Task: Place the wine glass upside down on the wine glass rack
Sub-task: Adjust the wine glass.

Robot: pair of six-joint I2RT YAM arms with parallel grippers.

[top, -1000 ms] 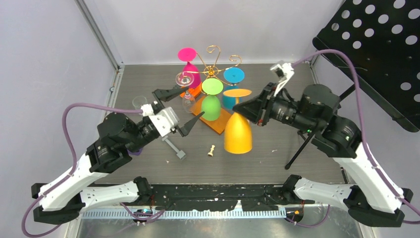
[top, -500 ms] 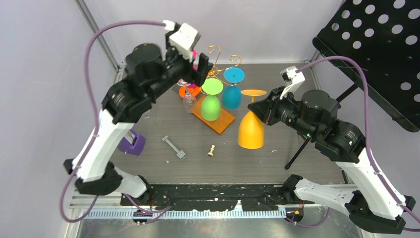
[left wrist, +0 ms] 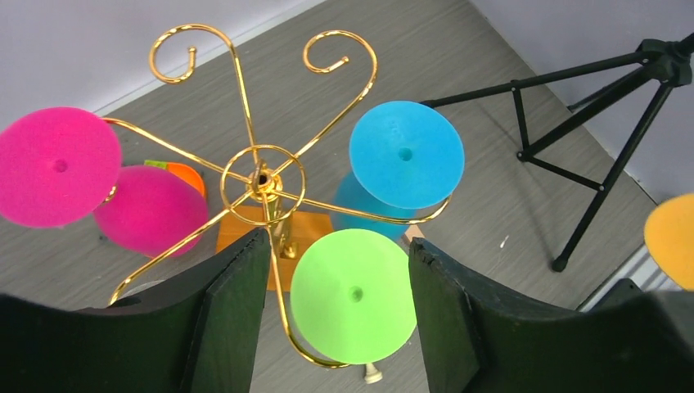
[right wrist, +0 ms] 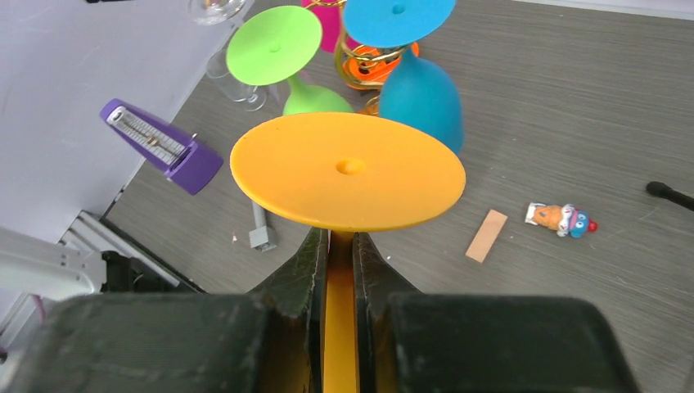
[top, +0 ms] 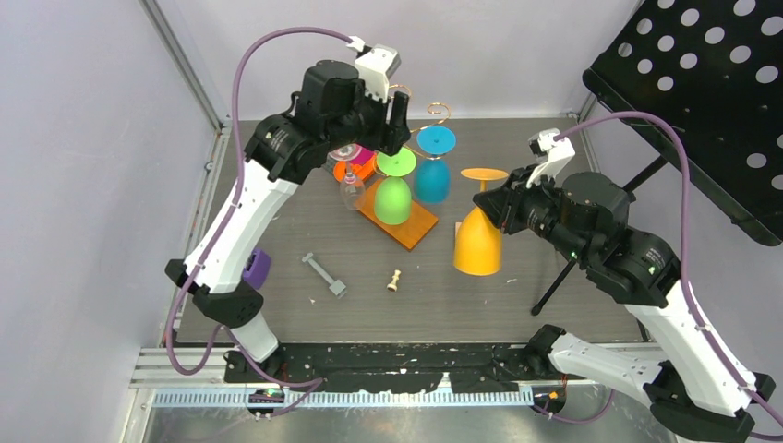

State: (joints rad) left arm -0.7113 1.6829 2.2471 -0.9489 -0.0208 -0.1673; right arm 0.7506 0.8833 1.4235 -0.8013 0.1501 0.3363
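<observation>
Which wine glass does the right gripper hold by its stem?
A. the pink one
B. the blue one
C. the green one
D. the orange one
D: in the right wrist view the right gripper is shut on the stem of the orange wine glass, just under its round foot.

The orange wine glass (top: 478,247) is opaque and matte. It is upside down, its flat round foot on top and its bowl below, with the right gripper (right wrist: 340,239) clamped on its stem, just right of the wine glass rack (left wrist: 263,174). The rack stands upright, with gold wire arms curling out from a central post above an orange-brown wooden base (top: 417,228).
</observation>
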